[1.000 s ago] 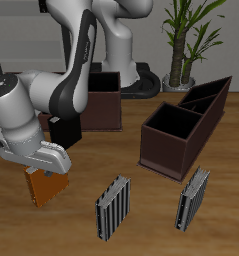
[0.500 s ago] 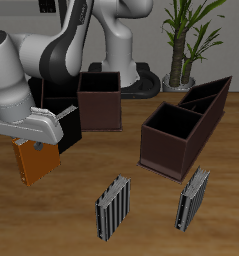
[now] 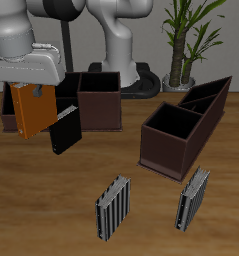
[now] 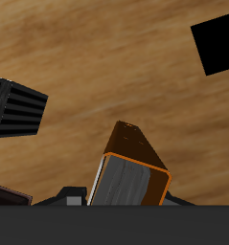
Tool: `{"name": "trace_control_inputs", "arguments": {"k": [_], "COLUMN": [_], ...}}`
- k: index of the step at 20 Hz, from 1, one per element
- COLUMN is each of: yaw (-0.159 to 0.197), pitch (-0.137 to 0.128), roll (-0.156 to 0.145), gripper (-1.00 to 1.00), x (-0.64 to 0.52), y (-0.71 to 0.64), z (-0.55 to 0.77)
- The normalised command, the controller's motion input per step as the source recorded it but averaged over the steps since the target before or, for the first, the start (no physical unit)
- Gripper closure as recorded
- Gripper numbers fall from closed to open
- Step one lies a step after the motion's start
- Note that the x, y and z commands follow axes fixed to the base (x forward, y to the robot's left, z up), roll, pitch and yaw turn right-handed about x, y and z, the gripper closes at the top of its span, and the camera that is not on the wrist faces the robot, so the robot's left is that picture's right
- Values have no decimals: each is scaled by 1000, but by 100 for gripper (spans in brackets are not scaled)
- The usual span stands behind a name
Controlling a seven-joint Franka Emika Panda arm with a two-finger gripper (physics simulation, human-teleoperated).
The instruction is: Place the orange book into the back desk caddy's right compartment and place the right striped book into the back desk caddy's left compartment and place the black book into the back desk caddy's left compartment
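Exterior view: 2 brown caddies are seen, the back desk caddy [image 3: 96, 100] long and low behind the arm, the slanted caddy [image 3: 183, 122] well apart from it. 4 books are counted. The orange book [image 3: 34, 108] is held upright above the table by the gripper [image 3: 36, 88], whose fingers are closed on its upper edge, near the back desk caddy. As a hardcover it is judged stiff, light and smooth; a firm pinch across the covers suits it. The right striped book [image 3: 113, 207], the paler striped book [image 3: 193, 198] and the black book [image 3: 63, 129] stand on the table.
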Motion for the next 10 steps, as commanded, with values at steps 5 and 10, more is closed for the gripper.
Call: {"name": "trace_control_inputs", "arguments": {"k": [5,10], "yaw": [71,81], "pitch": [-59,-32], "roll": [10,-15], "gripper": [100,100], "x": [-551,-456], "y": [190,135], "z": [507,279]}}
